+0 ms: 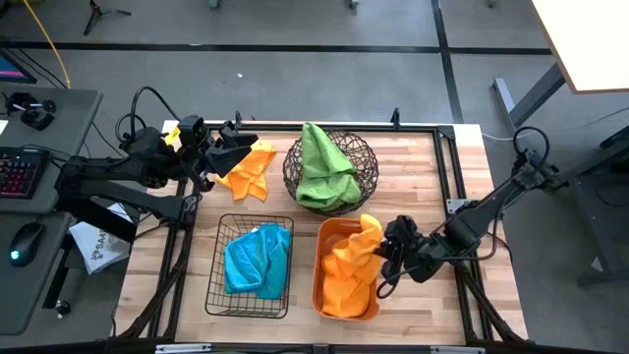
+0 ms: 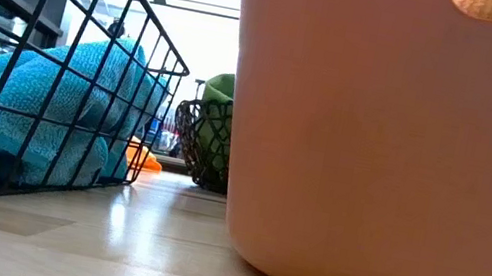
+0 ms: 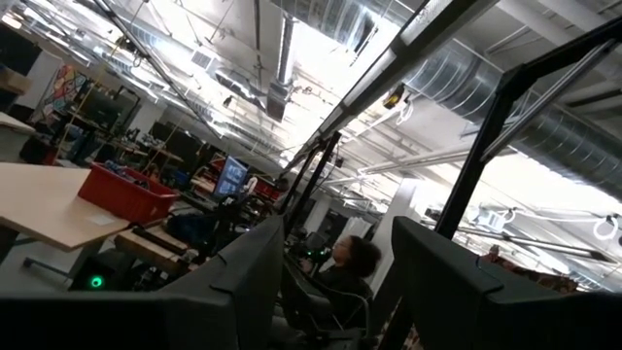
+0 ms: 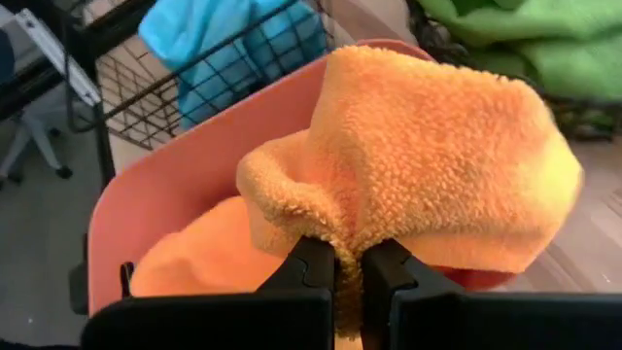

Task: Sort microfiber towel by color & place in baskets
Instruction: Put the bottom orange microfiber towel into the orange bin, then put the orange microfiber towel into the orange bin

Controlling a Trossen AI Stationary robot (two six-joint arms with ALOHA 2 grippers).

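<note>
We take the tub (image 1: pixel 321 258) as landmark. The black basket (image 1: pixel 218 285) beside it holds blue cloth (image 1: pixel 257 260); the bowl (image 1: pixel 366 162) beyond holds green (image 1: pixel 324 169). Over the tub's rim, the right gripper (image 4: pixel 347 265) pinches an orange towel (image 4: pixel 428 165), presumably to drop it with its like. Well beyond the tub, the left gripper (image 1: pixel 236 153) is raised empty, clear of another orange towel (image 1: pixel 250 171) on the table.
</note>
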